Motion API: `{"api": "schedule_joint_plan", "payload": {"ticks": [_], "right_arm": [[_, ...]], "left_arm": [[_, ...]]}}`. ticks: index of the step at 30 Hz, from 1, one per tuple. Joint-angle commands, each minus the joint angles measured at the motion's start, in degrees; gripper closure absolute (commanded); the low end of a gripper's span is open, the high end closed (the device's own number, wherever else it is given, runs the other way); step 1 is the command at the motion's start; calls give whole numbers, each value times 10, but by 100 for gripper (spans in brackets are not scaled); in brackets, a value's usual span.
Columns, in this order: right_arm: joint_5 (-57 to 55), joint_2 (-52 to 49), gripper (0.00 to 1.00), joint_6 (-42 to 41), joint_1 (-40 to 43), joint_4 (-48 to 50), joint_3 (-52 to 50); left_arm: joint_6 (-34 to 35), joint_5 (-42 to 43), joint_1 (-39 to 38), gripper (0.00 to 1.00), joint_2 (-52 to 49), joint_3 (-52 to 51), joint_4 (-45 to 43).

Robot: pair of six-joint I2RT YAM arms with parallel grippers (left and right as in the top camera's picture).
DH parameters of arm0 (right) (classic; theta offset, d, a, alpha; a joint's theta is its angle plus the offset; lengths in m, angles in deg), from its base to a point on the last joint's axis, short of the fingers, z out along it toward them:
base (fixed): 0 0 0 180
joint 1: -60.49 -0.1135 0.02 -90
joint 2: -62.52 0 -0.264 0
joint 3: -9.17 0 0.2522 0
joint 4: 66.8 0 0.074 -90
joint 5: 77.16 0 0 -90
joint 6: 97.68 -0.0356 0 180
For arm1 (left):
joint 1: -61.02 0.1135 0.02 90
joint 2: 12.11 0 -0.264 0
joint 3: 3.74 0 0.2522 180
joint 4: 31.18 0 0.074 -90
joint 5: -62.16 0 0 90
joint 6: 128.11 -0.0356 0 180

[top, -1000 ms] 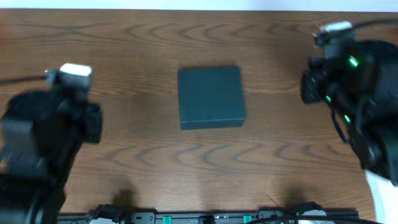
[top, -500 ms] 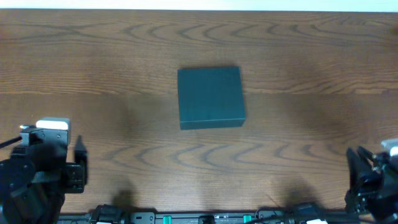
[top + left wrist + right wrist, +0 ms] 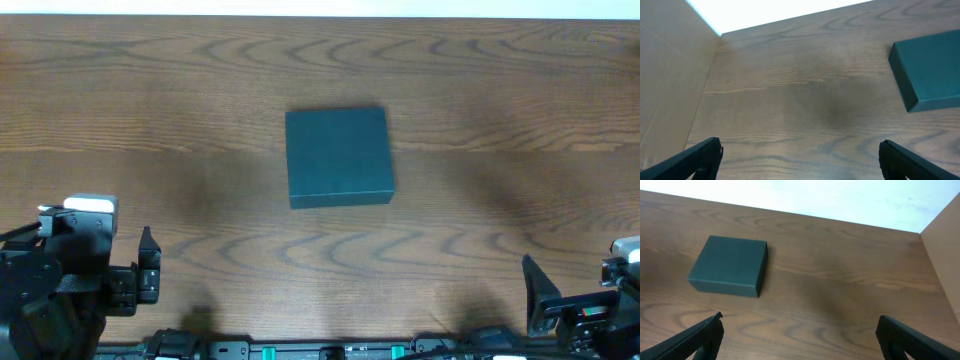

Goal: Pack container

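Lying closed, contents unseen: container (image 3: 338,155).

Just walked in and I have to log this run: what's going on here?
Nothing is being handled right now. The dark teal container sits closed in the middle of the wooden table. The left gripper and the right gripper sit at the near edge, one on each side, jaws wide open and empty, clear of the container. Packing has not visibly started.
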Motion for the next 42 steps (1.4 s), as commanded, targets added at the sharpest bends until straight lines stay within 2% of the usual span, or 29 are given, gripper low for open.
{"api": "schedule_joint_plan", "payload": {"ticks": [1,17,22,27,29,33,37,42], "right_arm": [[-4,2,1,-5,1,-2,0],[-12,3,1,-5,2,-6,0],[-29,23,1,-3,47,21,-28],[5,85,1,-17,94,178,-180],[28,120,1,-23,107,269,-275],[51,176,1,-40,113,377,-447],[50,215,1,-75,113,418,-565],[50,259,1,-89,113,455,-667]], "left_arm": [[-1,-7,3,2,-3,-2,0],[-1,-7,3,2,-3,-2,0],[-1,-7,3,2,-3,-2,0],[-1,-7,3,1,-3,-2,0],[-1,-7,3,2,-3,-2,0],[-1,-7,3,2,-3,-2,0],[-1,-7,3,2,-3,-2,0],[-1,-7,3,1,-3,-2,0]]}}
